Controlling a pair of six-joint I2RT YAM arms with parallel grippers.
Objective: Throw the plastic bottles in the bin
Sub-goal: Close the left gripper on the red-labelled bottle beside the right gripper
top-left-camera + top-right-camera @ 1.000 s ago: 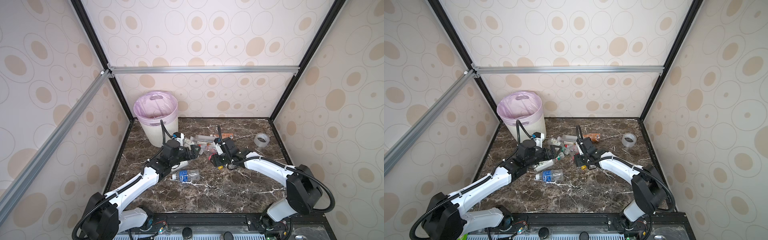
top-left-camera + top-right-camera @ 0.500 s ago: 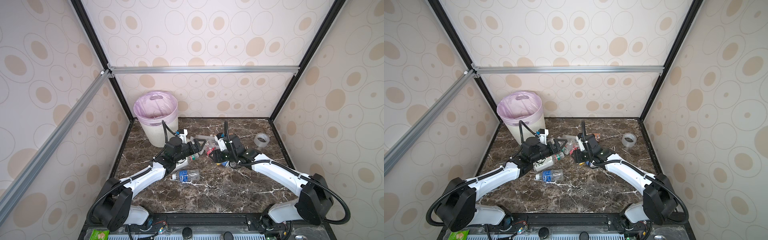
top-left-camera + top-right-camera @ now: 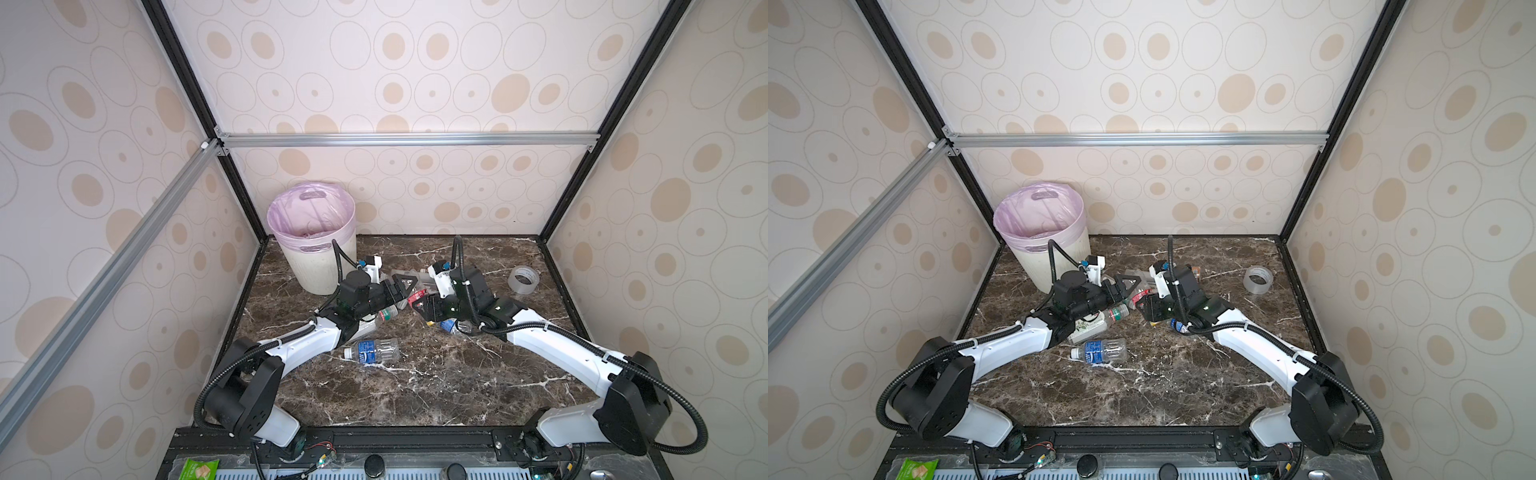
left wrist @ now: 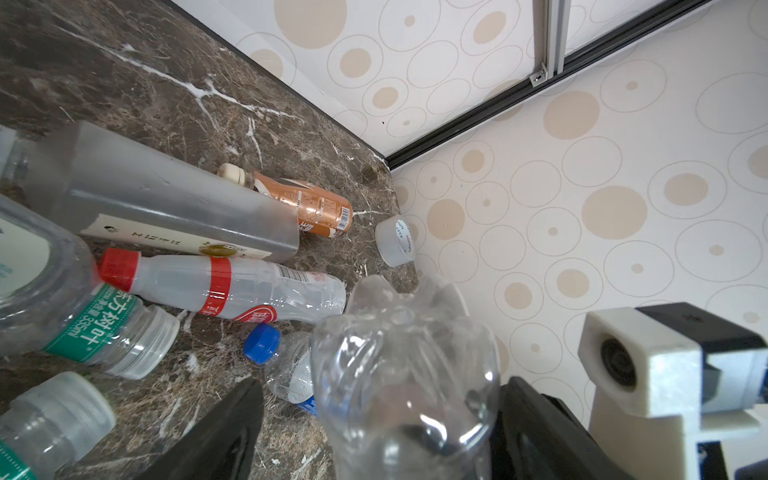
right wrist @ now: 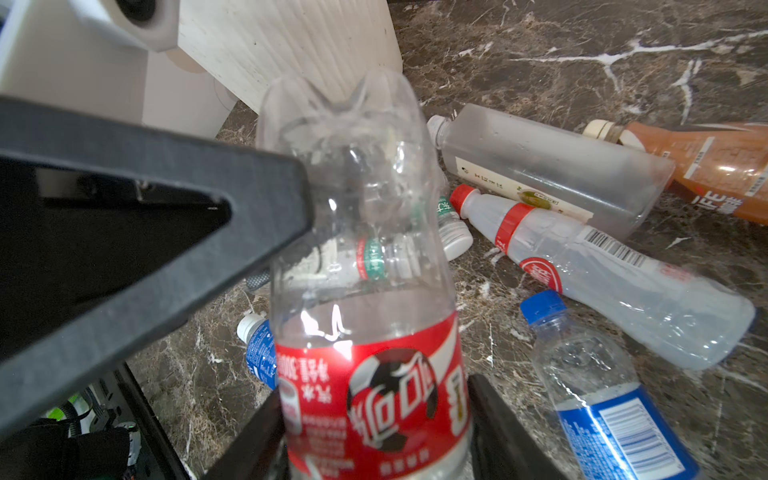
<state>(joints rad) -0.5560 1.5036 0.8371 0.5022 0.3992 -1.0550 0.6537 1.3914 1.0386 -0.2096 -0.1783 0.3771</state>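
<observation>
My right gripper [image 5: 376,390] is shut on a clear bottle with a red label [image 5: 365,249], held off the table with its base toward the left arm. My left gripper [image 4: 382,384] stands open around that base [image 4: 403,353]; one finger is still apart from it. In both top views the grippers [image 3: 405,286] [image 3: 1148,307] meet mid-table, right of the bin [image 3: 311,232] [image 3: 1040,224]. Other bottles lie on the marble: a frosted one [image 4: 166,195], a brown one [image 4: 307,208], a red-capped one [image 4: 232,291], a blue-capped one [image 4: 286,365] and a blue-labelled one [image 3: 372,351].
A clear tape roll [image 3: 523,280] [image 3: 1258,280] sits at the back right near the wall. A green-labelled bottle [image 3: 386,313] lies under the left wrist. The bin's ribbed wall [image 5: 291,41] stands close behind the left gripper. Patterned walls enclose the marble table [image 3: 436,386].
The right arm carried the red-label bottle up and toward the left. The left gripper reached out around the bottle's base, and its jaws have narrowed a little.
</observation>
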